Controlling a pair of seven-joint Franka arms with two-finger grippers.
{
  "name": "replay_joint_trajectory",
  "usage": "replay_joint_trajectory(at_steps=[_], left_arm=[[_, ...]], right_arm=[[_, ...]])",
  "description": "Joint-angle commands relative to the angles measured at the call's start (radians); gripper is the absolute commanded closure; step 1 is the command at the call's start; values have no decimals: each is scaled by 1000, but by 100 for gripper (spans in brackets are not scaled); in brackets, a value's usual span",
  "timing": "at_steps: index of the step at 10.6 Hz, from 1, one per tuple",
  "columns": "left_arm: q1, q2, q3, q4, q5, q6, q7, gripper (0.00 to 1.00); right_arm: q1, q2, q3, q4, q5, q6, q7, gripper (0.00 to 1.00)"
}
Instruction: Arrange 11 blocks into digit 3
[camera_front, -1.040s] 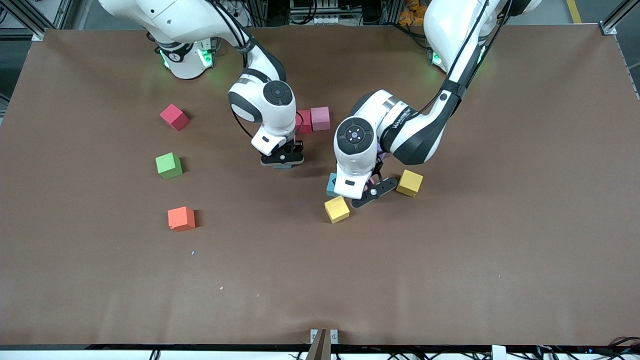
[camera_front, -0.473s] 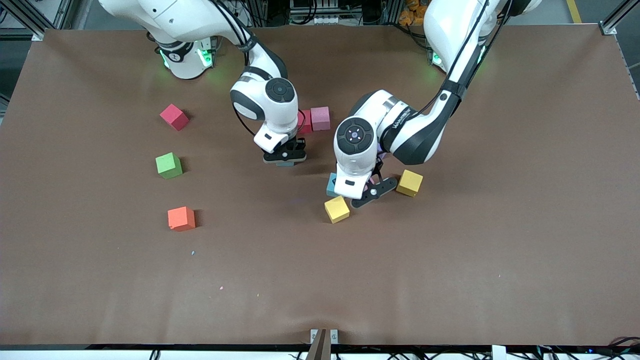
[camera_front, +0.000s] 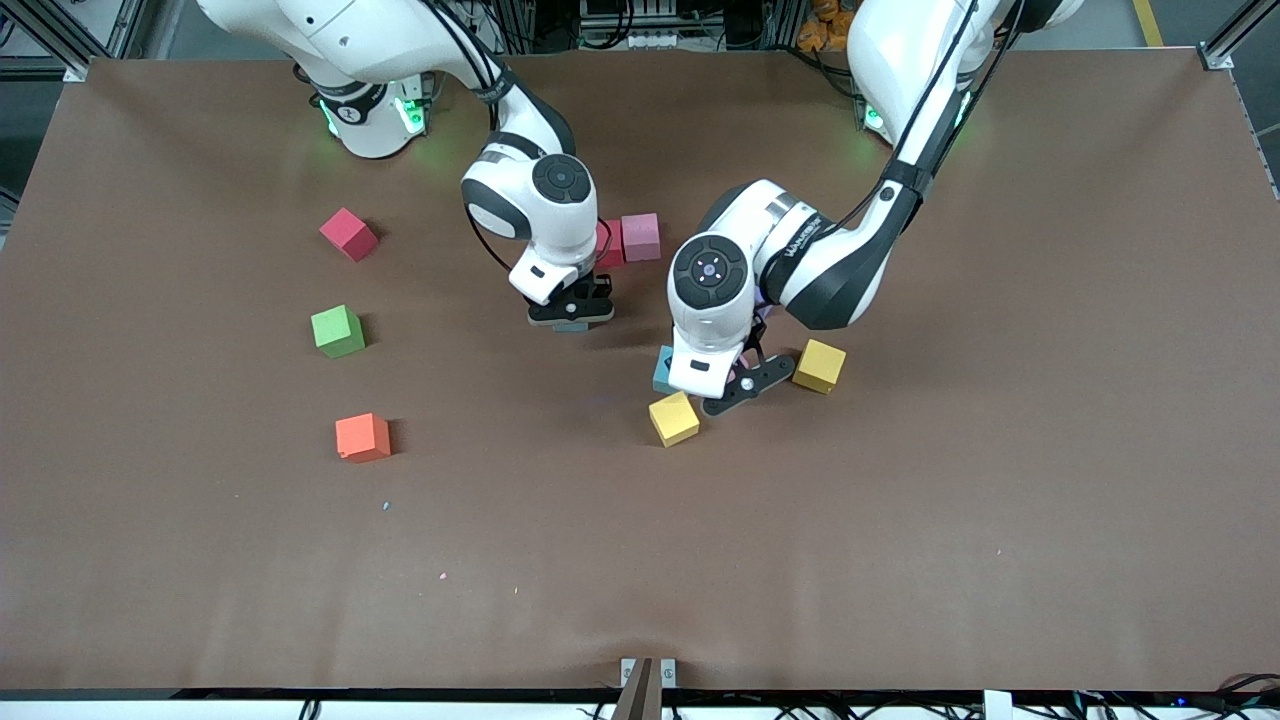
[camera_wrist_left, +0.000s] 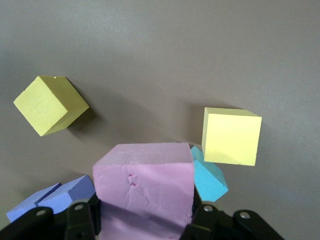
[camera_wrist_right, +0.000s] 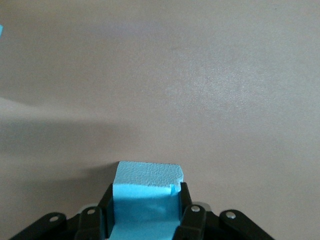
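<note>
My right gripper (camera_front: 570, 318) (camera_wrist_right: 145, 217) is shut on a blue block (camera_front: 572, 327) (camera_wrist_right: 146, 197), low over the table beside a touching red block (camera_front: 610, 243) and pink block (camera_front: 641, 237). My left gripper (camera_front: 746, 383) (camera_wrist_left: 145, 222) is shut on a pink block (camera_wrist_left: 144, 192), between two yellow blocks (camera_front: 674, 418) (camera_front: 820, 365), which also show in the left wrist view (camera_wrist_left: 50, 105) (camera_wrist_left: 231, 136). A second blue block (camera_front: 663, 368) (camera_wrist_left: 211, 179) lies half hidden under the left hand. No digit 3 is in view.
Toward the right arm's end lie single red (camera_front: 348, 234), green (camera_front: 337, 331) and orange (camera_front: 362, 437) blocks. Two purple cubes (camera_wrist_left: 55, 197) sit close by the left gripper. Bare brown table (camera_front: 900, 550) stretches nearer the front camera.
The right gripper has shifted slightly toward the red and pink pair with the blue block. The left arm has not moved.
</note>
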Motion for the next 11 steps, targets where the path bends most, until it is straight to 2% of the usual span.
replay_joint_trajectory(at_steps=[1,5,6,7,9,11], left_arm=[[0,-18,3,-13,-18,-11,-14,100],[4,-21,1,-13,-18,-11,-14,100],[4,-21,1,-12,-20,-11,-14,100],[4,-21,1,-12,-21,-11,-14,100],[4,-21,1,-13,-40,-11,-23,100],[4,-20,1,-12,-41,-11,-23,100]], right_arm=[[-9,-16,16,-26,-18,1,17,66],[-10,-15,16,-26,-19,7,8,66],[-10,-13,16,-26,-18,7,8,62],[-12,-13,16,-26,-18,7,8,46],[-18,-15,16,-23,-18,1,8,0],[-41,-24,16,-13,-18,-1,0,0]])
